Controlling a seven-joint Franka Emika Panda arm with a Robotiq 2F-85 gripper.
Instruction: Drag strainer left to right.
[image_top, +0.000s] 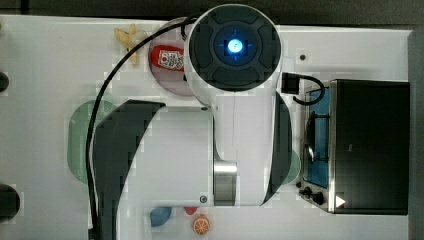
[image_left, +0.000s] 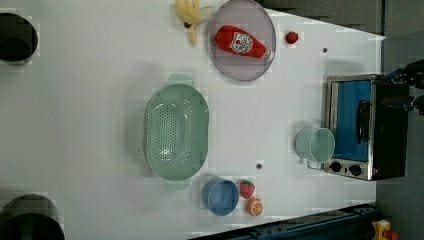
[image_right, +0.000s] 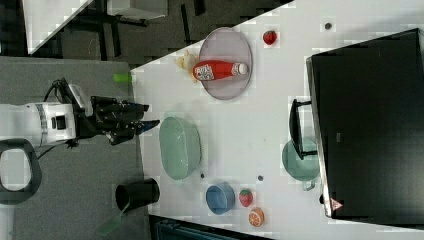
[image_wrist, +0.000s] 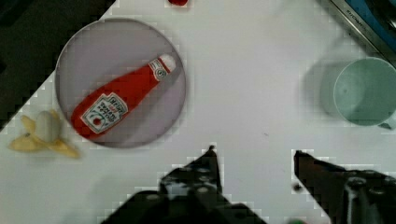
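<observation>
The strainer (image_left: 176, 132) sits untouched in the middle of the white table (image_left: 90, 100), its long axis running up and down the left view. In that view a plate (image_left: 242, 40) carrying a ketchup bottle (image_left: 243, 42) lies to its upper right, a blue bowl (image_left: 220, 196) sits just beside its lower end, and a mint cup (image_left: 315, 145) stands well to the right, in front of the toaster oven (image_left: 367, 125).

In the right view the gripper (image_right: 150, 121) hangs off the strainer's left rim without touching it. In the wrist view its fingers (image_wrist: 205, 170) stand apart with bare table between them, so it holds nothing.

The step in hand looks like the approach. To do it well, I would bring one finger down inside the near wall of the strainer and the other outside, so the rim is caught rather than merely nudged. Keeping the hold low should stop the light plastic from tipping. The drag towards the left view's right should run straight through the open strip between plate and bowl, stopping short of the cup. The likeliest fault, I judge, is clipping the bowl with the strainer's lower tab.
</observation>
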